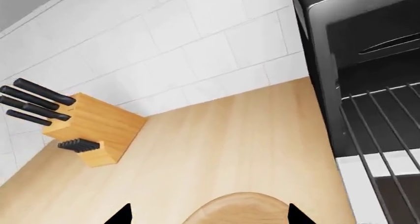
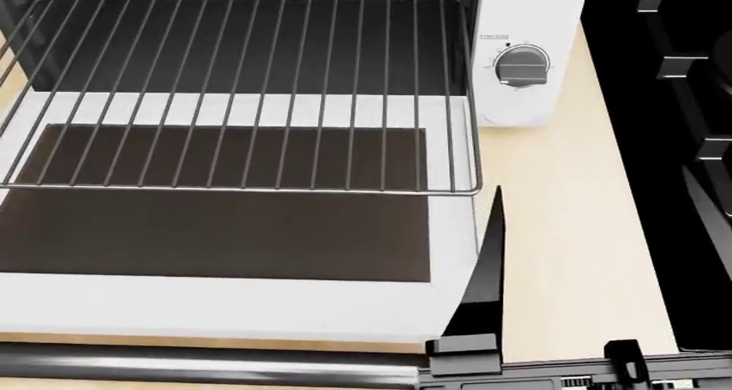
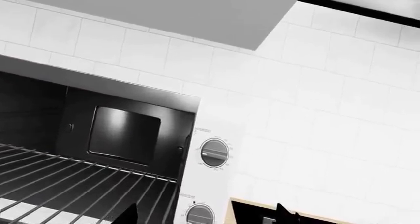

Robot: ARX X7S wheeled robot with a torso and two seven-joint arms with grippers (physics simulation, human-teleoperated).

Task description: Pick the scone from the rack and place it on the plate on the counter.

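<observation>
The scone is not in view. The silver wire rack (image 2: 240,90) is slid out of the open toaster oven over its lowered door, and nothing lies on it. It also shows in the left wrist view (image 1: 384,130) and the right wrist view (image 3: 72,179). My left gripper (image 1: 210,215) is open over the beige counter (image 1: 217,140), with the rim of a round wood-toned plate (image 1: 246,209) between its fingertips. My right gripper (image 3: 206,215) is open and empty, facing the oven's front right corner. One of its fingers (image 2: 489,253) stands by the door's right edge.
The white toaster oven (image 2: 520,107) has control knobs (image 3: 214,152) on its right. A knife block (image 1: 95,128) stands on the counter by the tiled wall. The glossy black cooktop (image 2: 675,150) lies to the right, past a strip of counter (image 2: 572,236).
</observation>
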